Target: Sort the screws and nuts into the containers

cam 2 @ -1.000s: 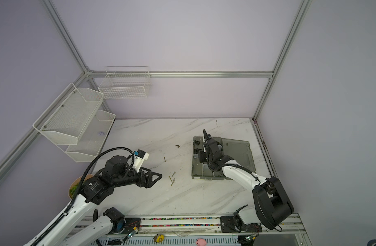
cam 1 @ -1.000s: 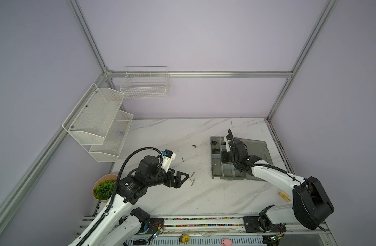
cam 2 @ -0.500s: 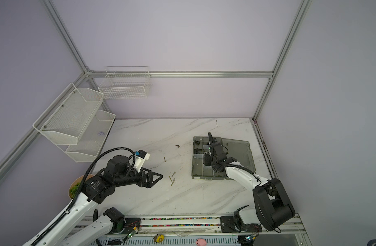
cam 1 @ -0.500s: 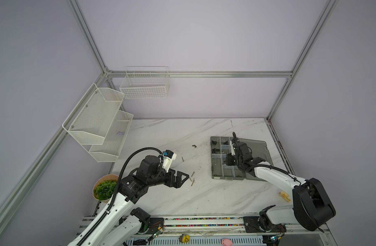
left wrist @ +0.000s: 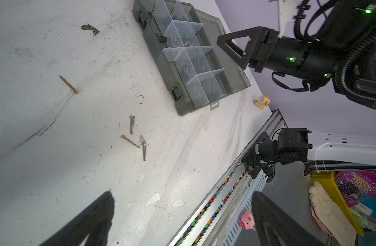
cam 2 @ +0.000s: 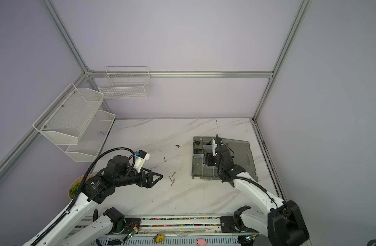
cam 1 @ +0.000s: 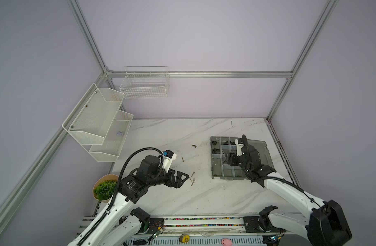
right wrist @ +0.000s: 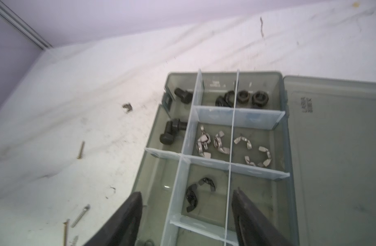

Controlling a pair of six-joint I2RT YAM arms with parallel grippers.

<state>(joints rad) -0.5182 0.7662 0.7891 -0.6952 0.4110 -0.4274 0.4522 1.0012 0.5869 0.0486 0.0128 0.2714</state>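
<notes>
The smoky-grey organizer box [cam 1: 217, 170] [cam 2: 198, 170] lies open at the right, its containers split by clear dividers [right wrist: 210, 161]. Inside lie black bolts [right wrist: 172, 132], black hex nuts [right wrist: 242, 97], silver wing nuts [right wrist: 208, 142] and black wing nuts [right wrist: 192, 196]. My right gripper [right wrist: 187, 191] [cam 1: 229, 159] hangs open and empty just above the black wing nuts' compartment. Loose screws [cam 1: 192, 177] [left wrist: 131, 124] lie mid-table, a brass one [cam 1: 182, 158] [left wrist: 69, 84] farther back. My left gripper [cam 1: 184, 175] [left wrist: 182, 192] is open and empty, just left of the screws.
The box lid [cam 1: 261, 153] lies flat to the right. A small dark piece [cam 1: 194, 146] sits on the marble left of the box. White mesh shelves [cam 1: 97, 121] and a wire basket [cam 1: 144, 85] hang at the back left. A potted plant [cam 1: 105, 189] stands front left.
My right gripper has moved to the right over the box and its jaws have gone from shut to open. The left arm has barely moved.
</notes>
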